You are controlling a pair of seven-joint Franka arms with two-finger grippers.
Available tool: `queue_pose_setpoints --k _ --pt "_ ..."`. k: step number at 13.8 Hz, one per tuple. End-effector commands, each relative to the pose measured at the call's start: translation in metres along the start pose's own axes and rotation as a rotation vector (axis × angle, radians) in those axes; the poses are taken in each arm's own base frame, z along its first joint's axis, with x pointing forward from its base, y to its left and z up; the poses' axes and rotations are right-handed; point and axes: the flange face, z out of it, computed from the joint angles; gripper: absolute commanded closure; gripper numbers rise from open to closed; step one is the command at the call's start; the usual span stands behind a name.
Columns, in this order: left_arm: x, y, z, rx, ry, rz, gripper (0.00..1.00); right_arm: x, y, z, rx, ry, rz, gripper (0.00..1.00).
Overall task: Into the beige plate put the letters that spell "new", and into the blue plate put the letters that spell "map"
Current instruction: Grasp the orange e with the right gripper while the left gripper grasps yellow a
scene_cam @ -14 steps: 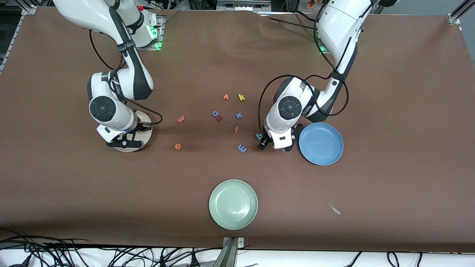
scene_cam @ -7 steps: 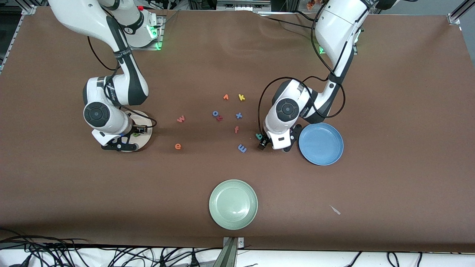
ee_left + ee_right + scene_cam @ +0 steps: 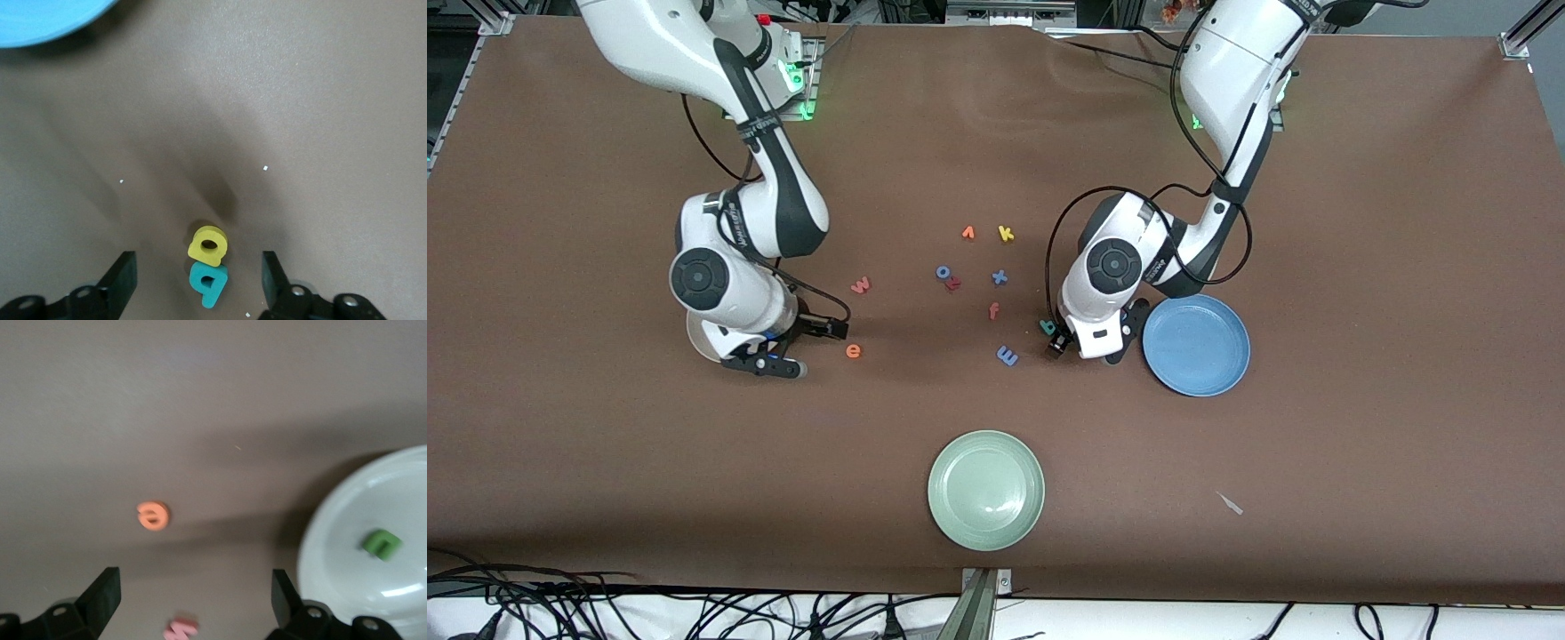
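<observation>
Two sets of jaws stand spread and empty. We see the left gripper (image 3: 200, 283) low over the table, its fingers (image 3: 120, 280) bracketing the teal p (image 3: 208, 283) and the yellow a (image 3: 208, 245), which touch each other just beside the blue plate (image 3: 1196, 345). The right gripper (image 3: 193, 603) hangs beside the beige plate (image 3: 347, 540), where the green n (image 3: 381, 543) already lies. We judge the left arm to be on the "map" pick; its next move calls for closing on one letter without dragging its neighbour. The right arm seems bound for the orange e (image 3: 854, 351) or the pink w (image 3: 861, 285). Both lie alone on bare cloth with open room, as does the blue m (image 3: 1007, 356).
</observation>
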Motion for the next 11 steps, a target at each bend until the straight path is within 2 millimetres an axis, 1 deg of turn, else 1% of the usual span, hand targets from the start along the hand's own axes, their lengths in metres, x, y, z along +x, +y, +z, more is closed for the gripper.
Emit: queue_pose_setpoints --k 1,3,6,8,9,10,11 --pt "-0.002 0.002 0.004 0.0 0.02 0.007 0.2 0.008 -0.016 0.02 0.022 0.042 0.02 0.0" --pt "-0.003 0.002 0.006 0.002 0.021 0.008 0.23 0.01 -0.017 0.033 0.023 0.059 0.044 0.0" --pt "-0.001 0.001 0.009 0.006 0.021 0.006 0.23 0.012 -0.024 0.049 0.036 0.043 0.063 0.0" --pt "0.001 0.003 0.009 0.003 0.02 0.005 0.24 0.007 -0.032 0.055 0.041 0.032 0.051 0.01" --pt "0.002 0.003 0.012 -0.008 0.021 0.004 0.25 0.006 -0.031 0.058 0.038 0.028 0.051 0.01" --pt "-0.001 0.003 0.018 -0.011 0.021 0.008 0.25 0.005 -0.03 0.068 0.03 0.016 0.049 0.02" --pt "0.001 0.003 0.021 -0.011 0.022 0.007 0.25 0.004 -0.031 0.07 0.028 0.013 0.046 0.06"
